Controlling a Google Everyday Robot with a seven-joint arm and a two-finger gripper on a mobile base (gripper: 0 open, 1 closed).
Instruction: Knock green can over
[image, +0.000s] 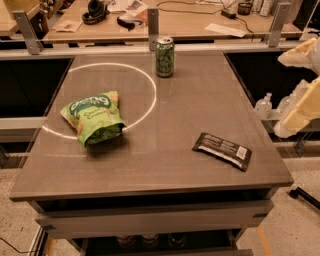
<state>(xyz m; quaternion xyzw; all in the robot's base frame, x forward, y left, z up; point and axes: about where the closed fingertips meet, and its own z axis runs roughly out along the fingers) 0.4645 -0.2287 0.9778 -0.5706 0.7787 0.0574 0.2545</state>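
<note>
The green can stands upright at the far middle of the grey table, just outside a white ring of light on the tabletop. It is green with dark scribbly markings and a silver top. My gripper shows as cream-coloured parts at the right edge of the view, beyond the table's right side and well away from the can. It touches nothing on the table.
A green snack bag lies on the left part of the table. A dark snack bar wrapper lies near the front right. A metal rail with posts runs behind the table, with a cluttered desk beyond.
</note>
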